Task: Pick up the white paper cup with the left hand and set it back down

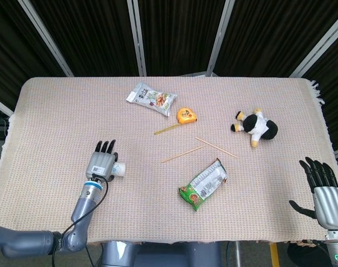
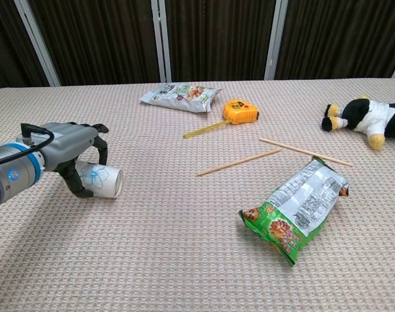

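Observation:
The white paper cup [image 1: 118, 168] [image 2: 103, 180], printed with a blue flower, lies on its side on the cloth at the front left, its base facing right. My left hand [image 1: 102, 162] [image 2: 72, 145] sits over the cup's open end. Its fingers [image 2: 101, 146] reach across the top and the thumb curls round the near side, so the hand grips the cup against the table. Most of the cup is hidden under the hand in the head view. My right hand [image 1: 323, 192] hovers off the table's front right corner, fingers spread and holding nothing.
A green snack bag [image 1: 204, 184] lies right of the cup, with two wooden sticks [image 1: 182, 153] beyond it. Further back are an orange tape measure [image 1: 186, 115], a white snack bag [image 1: 151, 98] and a plush penguin [image 1: 254, 127].

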Controlling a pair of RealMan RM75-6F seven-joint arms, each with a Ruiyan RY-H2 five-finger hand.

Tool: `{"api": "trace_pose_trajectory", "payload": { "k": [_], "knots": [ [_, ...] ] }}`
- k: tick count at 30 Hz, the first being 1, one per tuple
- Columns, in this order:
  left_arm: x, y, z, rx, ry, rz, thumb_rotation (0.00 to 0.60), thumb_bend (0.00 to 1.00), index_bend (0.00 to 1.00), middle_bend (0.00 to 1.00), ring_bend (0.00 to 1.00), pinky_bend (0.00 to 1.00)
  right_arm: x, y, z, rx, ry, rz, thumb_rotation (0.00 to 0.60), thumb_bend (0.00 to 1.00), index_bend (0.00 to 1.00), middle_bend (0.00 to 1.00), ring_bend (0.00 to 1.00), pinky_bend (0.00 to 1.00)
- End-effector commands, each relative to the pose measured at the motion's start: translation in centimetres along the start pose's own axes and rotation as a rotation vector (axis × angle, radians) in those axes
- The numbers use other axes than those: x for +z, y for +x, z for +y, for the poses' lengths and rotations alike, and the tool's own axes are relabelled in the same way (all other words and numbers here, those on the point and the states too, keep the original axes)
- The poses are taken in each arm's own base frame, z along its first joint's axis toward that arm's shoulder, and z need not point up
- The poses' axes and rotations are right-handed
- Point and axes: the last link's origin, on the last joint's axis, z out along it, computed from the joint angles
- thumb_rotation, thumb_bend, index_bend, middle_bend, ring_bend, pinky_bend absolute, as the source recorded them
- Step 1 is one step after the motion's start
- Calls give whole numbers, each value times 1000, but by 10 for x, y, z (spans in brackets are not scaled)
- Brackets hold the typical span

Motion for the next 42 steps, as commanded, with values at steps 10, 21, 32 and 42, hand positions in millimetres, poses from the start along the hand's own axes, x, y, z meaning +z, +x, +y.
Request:
{"api": "trace_pose_trajectory", "payload": {
  "k": [10, 21, 32, 42],
  "knots": [
    [-8, 12, 8, -483, -115, 127, 600, 124, 431, 0, 0, 0, 0, -1, -2, -6, 0, -2, 600, 18, 0, 0, 0, 0],
    [-7, -35, 10, -778, -181, 41, 600, 127, 401, 0, 0, 0, -1, -2, -2, -9, -6, 0, 600, 18, 0, 0, 0, 0],
    [-12, -50, -23, -723, -149, 25, 600, 125, 237, 0, 0, 0, 0, 1, 1, 19, -10, 3, 600, 19, 0, 0, 0, 0],
    [-24, -48, -57, -675, -134, 16, 600, 125, 0, 0, 0, 0, -1, 1, 0, 21, -14, 0, 600, 18, 0, 0, 0, 0]
  ]
}}
